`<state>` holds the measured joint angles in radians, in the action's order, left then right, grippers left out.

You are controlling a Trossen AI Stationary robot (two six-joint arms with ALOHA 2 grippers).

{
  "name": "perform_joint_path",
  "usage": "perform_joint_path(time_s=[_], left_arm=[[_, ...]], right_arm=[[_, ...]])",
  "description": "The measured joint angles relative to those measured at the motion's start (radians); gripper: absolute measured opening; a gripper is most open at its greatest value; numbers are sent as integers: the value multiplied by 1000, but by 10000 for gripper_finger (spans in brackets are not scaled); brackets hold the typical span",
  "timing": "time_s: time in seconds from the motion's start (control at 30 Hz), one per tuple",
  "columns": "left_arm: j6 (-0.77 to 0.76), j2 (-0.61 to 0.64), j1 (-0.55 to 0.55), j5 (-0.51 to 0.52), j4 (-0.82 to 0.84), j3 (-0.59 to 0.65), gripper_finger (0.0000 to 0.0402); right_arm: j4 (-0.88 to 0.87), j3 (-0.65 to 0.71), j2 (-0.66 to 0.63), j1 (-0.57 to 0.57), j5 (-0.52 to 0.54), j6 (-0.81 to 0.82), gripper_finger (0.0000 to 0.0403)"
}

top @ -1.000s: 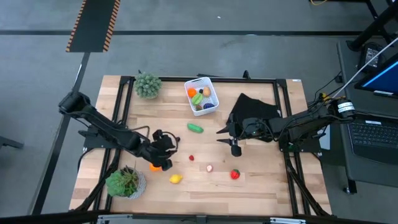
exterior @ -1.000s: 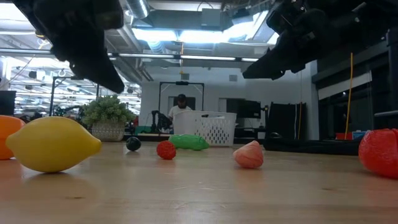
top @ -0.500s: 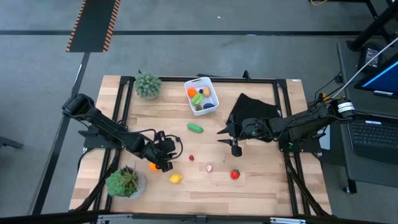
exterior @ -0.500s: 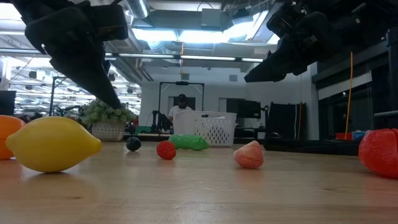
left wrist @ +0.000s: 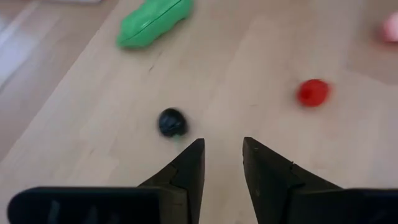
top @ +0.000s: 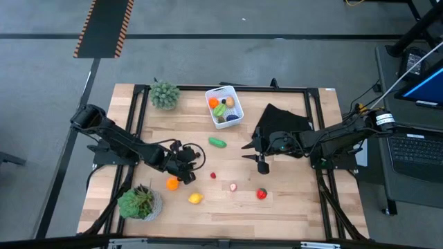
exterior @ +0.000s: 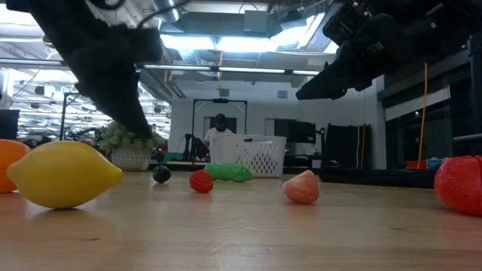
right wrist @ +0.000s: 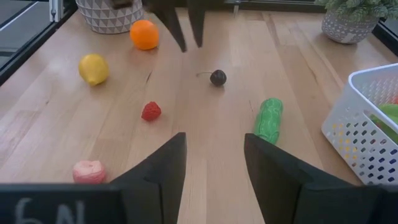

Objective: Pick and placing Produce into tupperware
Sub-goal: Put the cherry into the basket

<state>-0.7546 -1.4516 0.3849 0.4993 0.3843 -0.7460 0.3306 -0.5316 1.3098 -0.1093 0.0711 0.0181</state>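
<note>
A small dark fruit point(left wrist: 172, 122) lies on the wooden table just ahead of my left gripper point(left wrist: 222, 163), which is open with nothing between its fingers and slants down over the table's left middle point(top: 195, 163). Other produce rests on the table: a green cucumber point(top: 217, 142), an orange point(top: 172, 183), a lemon point(top: 196, 198), a small red berry point(top: 213, 176), a pink piece point(top: 232, 187) and a strawberry point(top: 261, 194). The white tupperware point(top: 236, 122) at the far middle holds several pieces. My right gripper point(top: 243, 151) hangs open over the right middle.
Two potted plants stand on the table, one at the far left point(top: 165, 95) and one at the near left corner point(top: 140, 203). A black cloth point(top: 282, 119) lies under the right arm. A person point(exterior: 219, 129) shows in the room behind.
My left gripper has gone from beside the orange toward the table's far and right edges and has sunk lower, tipping more steeply down toward the dark fruit. The orange now lies uncovered. No piece of produce has moved.
</note>
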Motion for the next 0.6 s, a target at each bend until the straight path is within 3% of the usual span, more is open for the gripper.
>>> perform_joint_path(time_s=[0.37,0.6], left_arm=[[-76,-162,-71,1,3,0,114],[-78,-198,-103,-45,-42,0,125]], right_arm=[[-5,0,0,0,0,0,165],[-6,0,0,0,0,0,165]])
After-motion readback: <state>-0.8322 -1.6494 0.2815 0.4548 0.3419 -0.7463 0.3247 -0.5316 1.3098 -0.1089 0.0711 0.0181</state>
